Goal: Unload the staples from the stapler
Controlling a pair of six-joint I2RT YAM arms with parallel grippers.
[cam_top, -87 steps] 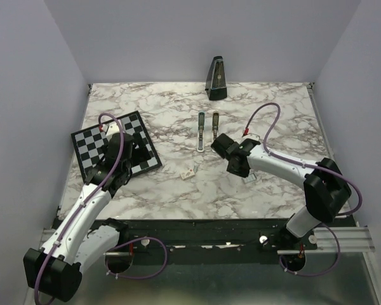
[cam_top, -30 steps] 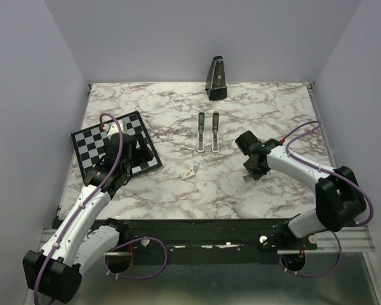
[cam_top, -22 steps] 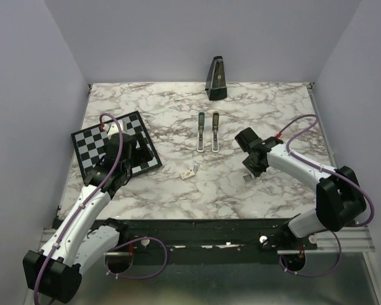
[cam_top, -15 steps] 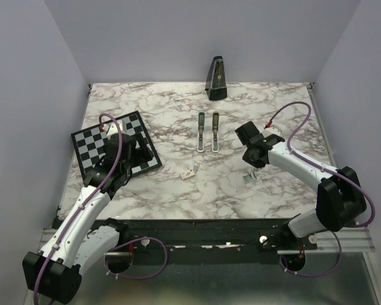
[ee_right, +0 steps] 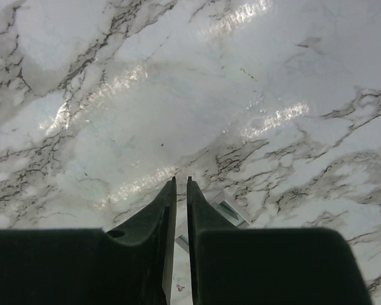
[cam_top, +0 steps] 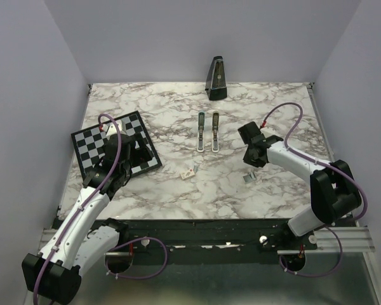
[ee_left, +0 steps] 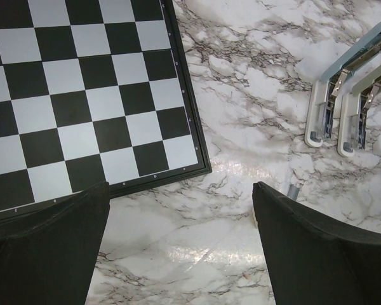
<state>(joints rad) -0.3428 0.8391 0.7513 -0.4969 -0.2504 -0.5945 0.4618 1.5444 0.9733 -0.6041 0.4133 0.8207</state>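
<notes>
Two staplers, one pale blue and one pale green, lie opened side by side at the table's middle; they also show at the top right of the left wrist view. A small metal staple strip lies on the marble to their right; it shows just under the right fingertips in the right wrist view. My right gripper hovers just behind the strip, its fingers nearly touching with nothing between them. My left gripper is wide open and empty over the near right edge of the chessboard.
A black-and-white chessboard lies at the left. A black pyramid metronome stands at the back. A small white block lies in front of the staplers.
My right gripper has moved from the right stapler's near end to over the staple strip, then drawn back a little toward the far right. The strip stays on the table. The left arm has barely moved.
</notes>
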